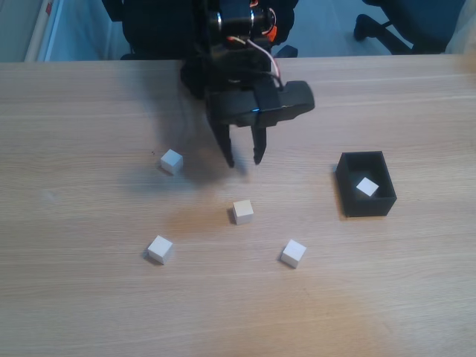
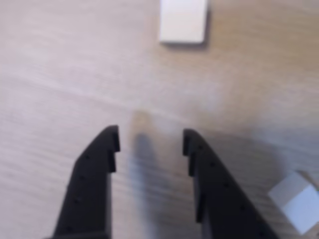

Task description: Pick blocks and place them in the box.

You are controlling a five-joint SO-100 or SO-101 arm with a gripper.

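Note:
Several white blocks lie loose on the wooden table: one at the left (image 1: 171, 161), one in the middle (image 1: 242, 212), and two nearer the front (image 1: 159, 249) (image 1: 293, 253). Another block (image 1: 367, 187) rests inside the black box (image 1: 349, 199) at the right. My black gripper (image 1: 244, 161) hangs open and empty above the table, just behind the middle block. In the wrist view the gripper (image 2: 150, 135) has bare wood between its fingers, with one block (image 2: 183, 21) ahead of it and another block (image 2: 298, 201) at the lower right.
The arm's body and wires (image 1: 242, 44) stand at the table's far edge. Behind the table are a floor and dark chair legs (image 1: 379, 26). Bare wood lies between the blocks and the box.

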